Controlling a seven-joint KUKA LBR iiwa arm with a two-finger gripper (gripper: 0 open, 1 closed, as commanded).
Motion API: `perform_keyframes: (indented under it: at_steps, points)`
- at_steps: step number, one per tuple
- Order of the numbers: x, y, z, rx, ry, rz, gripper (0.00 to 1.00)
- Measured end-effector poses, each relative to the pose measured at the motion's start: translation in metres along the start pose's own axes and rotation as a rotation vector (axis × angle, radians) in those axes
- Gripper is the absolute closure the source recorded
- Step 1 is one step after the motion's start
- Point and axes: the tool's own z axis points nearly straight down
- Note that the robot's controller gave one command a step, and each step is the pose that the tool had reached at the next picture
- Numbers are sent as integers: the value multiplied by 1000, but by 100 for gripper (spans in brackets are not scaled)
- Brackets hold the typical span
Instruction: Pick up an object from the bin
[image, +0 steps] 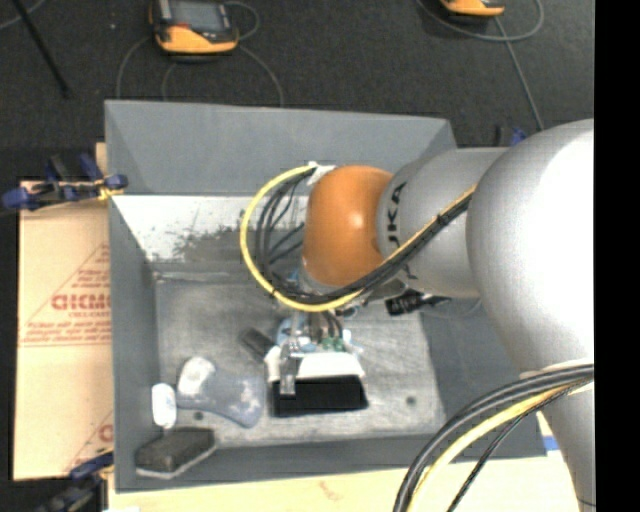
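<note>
Grey bin (130, 300): one black box (325, 395) under jaws, state unclear; one grey pad (175, 450).

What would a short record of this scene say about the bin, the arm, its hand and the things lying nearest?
bin: grey metal, loose things on its floor
arm: enters from the right, orange cover at its wrist
hand: low, near the floor's middle
nearest thing: black block with a white top, right by the hand
also close: small dark piece
view's lower left: pale bluish lump, dark grey slab
</note>
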Motion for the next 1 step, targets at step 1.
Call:
perform_keyframes:
  at_steps: [1]
  points:
    - [-4, -22, -21, -4, -35, -13, 0]
